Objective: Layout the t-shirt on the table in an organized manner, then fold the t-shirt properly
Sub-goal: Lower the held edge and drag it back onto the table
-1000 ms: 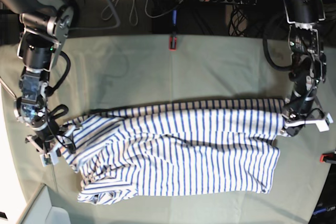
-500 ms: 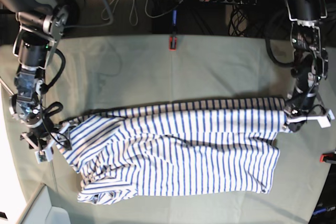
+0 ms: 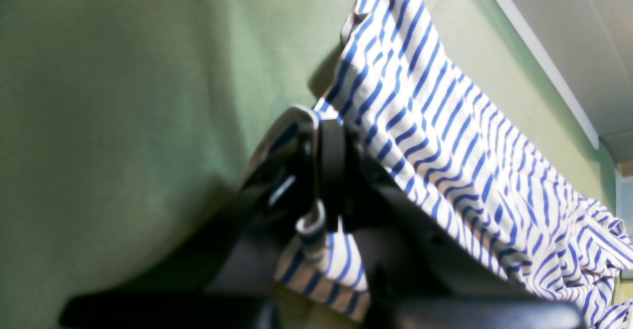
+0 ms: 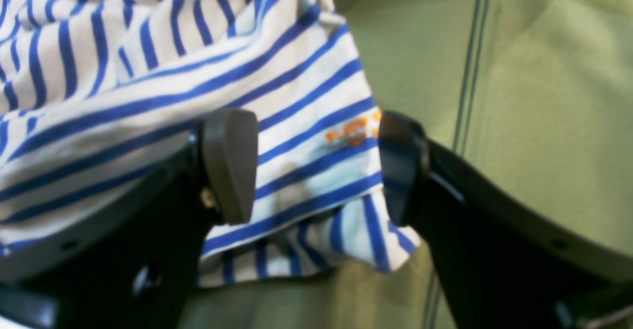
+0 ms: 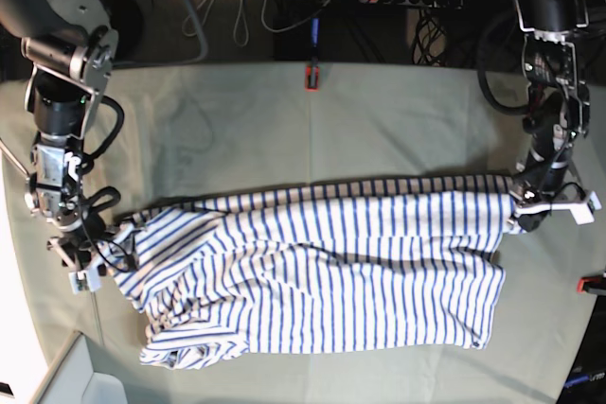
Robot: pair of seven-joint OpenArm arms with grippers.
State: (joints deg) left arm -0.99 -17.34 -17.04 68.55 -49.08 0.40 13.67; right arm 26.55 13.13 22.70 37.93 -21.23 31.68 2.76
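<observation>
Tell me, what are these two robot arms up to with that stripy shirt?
They are spreading a striped t-shirt out on a cloth-covered table so it can be folded. The left gripper is pinched shut on one corner of the fabric. At the other end, the right gripper has its jaws open, with a corner of the shirt lying loose between them. The shirt lies stretched between the arms but rumpled and not yet flat, so no folding has begun.

The blue-striped white t-shirt [image 5: 322, 272] lies rumpled — spread sideways — on the grey-green table [image 5: 379, 120].
</observation>
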